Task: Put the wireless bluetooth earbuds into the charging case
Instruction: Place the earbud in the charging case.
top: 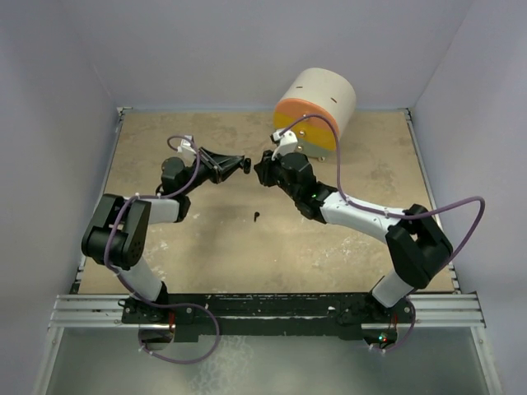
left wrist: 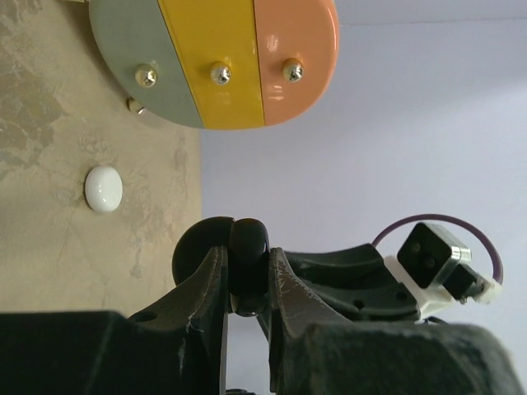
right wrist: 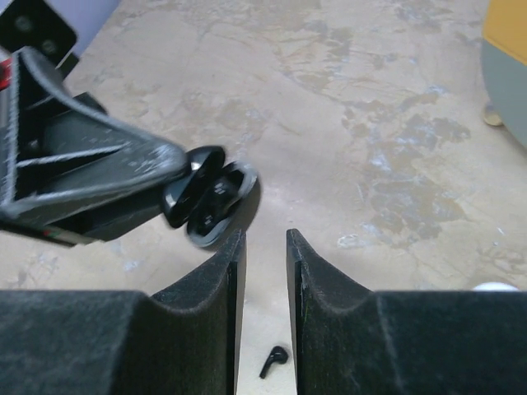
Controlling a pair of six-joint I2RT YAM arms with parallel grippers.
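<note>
Nearest the arm bases, on the bare table, one earbud lies by itself: small, dark, with a short stem, on its side. It is well apart from the case and nothing touches it. That piece at least is not yet inserted.

Beyond it, over the middle of the table, the two grippers meet tip to tip. The right gripper has its fingers a narrow slot apart with nothing between them, and the loose earbud shows through that slot on the table below. It sits well below the case without touching it.

The left gripper is clamped on the case and holds it off the table, pointing toward the right gripper. The case is a small, glossy black, rounded shell. From the right wrist it reads as a clamshell with its two halves hinged apart and the mouth turned toward the right fingers. From the left wrist it shows edge-on, pinched between the pads. Something greyish sits at the mouth, but it is too blurred to say whether an earbud is seated there. I see no second earbud lying loose.

My judgement is that the task is partway at best. The case is open and presented, and the table earbud has yet to be picked up, seated and closed in.

Farther back, a white dome rests on the table. At the far edge lies the drawer unit, cream-bodied with grey, yellow and orange fronts.
</note>
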